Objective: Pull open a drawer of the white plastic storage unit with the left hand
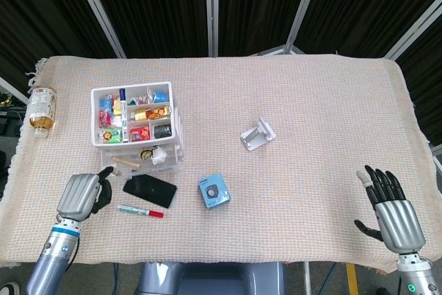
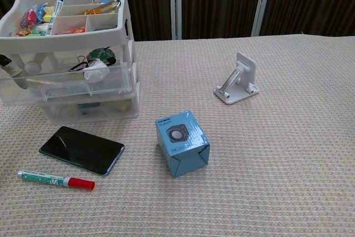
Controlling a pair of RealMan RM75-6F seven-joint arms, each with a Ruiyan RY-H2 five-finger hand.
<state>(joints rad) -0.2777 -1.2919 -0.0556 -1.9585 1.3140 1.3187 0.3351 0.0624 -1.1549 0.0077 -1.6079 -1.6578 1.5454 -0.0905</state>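
Now, your table [image 1: 311, 81], under a woven beige cloth, runs wide left to right; its whole right half is open room, with only the white stand [image 1: 257, 133] near centre and your right hand [image 1: 390, 208] at the near right corner, fingers spread, holding nothing.

White plastic storage unit [image 1: 138, 126] sits far left, well in from the left edge. A divided tray [image 2: 66, 9] of small items tops it. One upper drawer [image 2: 61, 81] stands pulled out toward the near edge; its long axis runs left-right, its front faces you. Drawers below sit flush.

Your left hand [image 1: 83, 195] is at the near left, just beside the drawer's left front corner, fingers curled. A fingertip [image 2: 8, 65] shows against the drawer front in the chest view; whether it grips, you cannot tell.

Near side of the unit is crowded: black phone [image 1: 149, 188] just in front of the drawer, marker [image 1: 140, 211] nearer still, blue box [image 1: 215, 191] to their right. A bottle [image 1: 41, 110] lies at the far left edge.
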